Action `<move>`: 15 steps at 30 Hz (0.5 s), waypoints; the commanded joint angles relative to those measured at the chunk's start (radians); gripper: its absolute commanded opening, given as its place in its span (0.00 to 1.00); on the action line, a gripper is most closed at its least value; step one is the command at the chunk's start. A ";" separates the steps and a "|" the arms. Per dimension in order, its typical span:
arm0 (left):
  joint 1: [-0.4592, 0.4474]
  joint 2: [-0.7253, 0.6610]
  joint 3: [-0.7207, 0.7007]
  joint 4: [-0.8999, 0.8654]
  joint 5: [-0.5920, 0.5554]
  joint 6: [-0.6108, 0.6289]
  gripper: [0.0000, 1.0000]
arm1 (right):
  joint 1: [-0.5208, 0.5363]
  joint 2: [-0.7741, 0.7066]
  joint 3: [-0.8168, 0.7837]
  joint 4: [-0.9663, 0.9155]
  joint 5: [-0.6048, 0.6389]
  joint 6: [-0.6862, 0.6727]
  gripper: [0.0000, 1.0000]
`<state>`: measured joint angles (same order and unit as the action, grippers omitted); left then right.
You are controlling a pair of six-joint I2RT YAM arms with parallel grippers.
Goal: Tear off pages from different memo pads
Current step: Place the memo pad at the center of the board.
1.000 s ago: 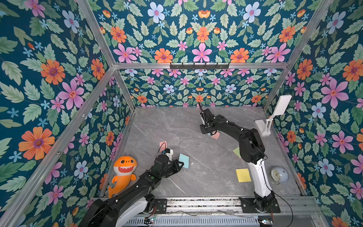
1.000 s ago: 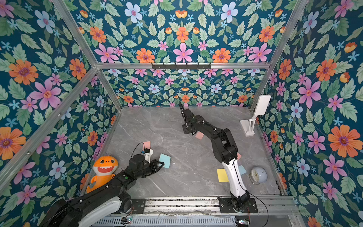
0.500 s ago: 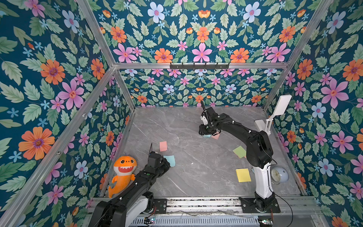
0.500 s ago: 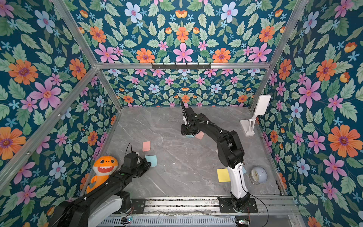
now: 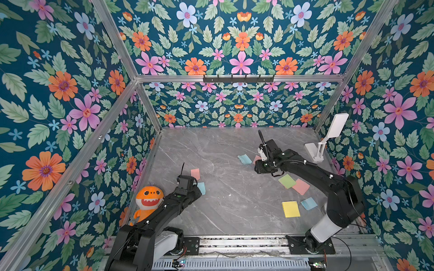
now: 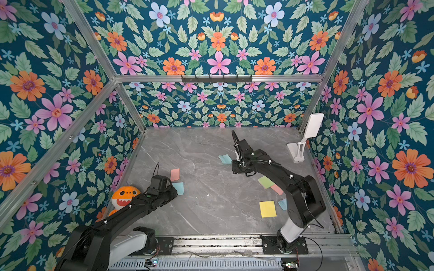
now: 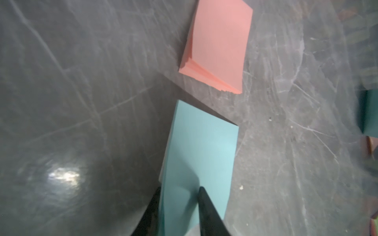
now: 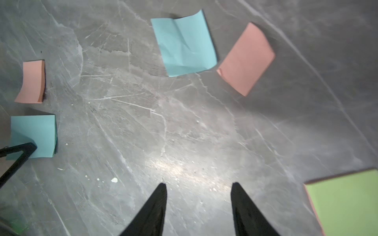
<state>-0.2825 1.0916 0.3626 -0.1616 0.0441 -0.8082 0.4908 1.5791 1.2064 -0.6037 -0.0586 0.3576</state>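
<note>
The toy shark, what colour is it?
The toy shark is orange, seen best in a top view.

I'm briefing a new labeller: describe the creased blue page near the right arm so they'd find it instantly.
From the white stand at the table's edge, go toward the middle, past the right tool. The blue page lies there beside a pink page; it is the blue one of the pair, creased down its middle.

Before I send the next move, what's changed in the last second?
The right jaws let go of the blue page beside the pink page and pulled back, open. The left jaws pulled the blue pad leftward, nearer the pink pad, then parted. The rest stayed put.
</note>
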 commanded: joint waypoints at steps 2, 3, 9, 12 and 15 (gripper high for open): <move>0.002 -0.033 0.029 -0.090 -0.107 0.015 0.47 | -0.031 -0.097 -0.083 -0.050 0.040 0.049 0.54; 0.002 -0.045 0.041 -0.115 -0.136 0.015 0.50 | -0.037 -0.126 -0.110 -0.067 0.038 0.066 0.54; -0.041 -0.066 0.137 -0.199 -0.221 0.085 0.55 | -0.122 -0.316 -0.342 -0.120 0.026 0.220 0.67; -0.182 -0.031 0.188 -0.193 -0.280 0.086 0.55 | -0.205 -0.391 -0.431 -0.146 -0.016 0.290 0.74; -0.347 0.036 0.238 -0.110 -0.283 0.070 0.55 | -0.256 -0.451 -0.486 -0.152 -0.013 0.339 0.79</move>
<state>-0.5484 1.0912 0.5713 -0.3195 -0.1989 -0.7490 0.2588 1.1610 0.7490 -0.7326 -0.0536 0.6044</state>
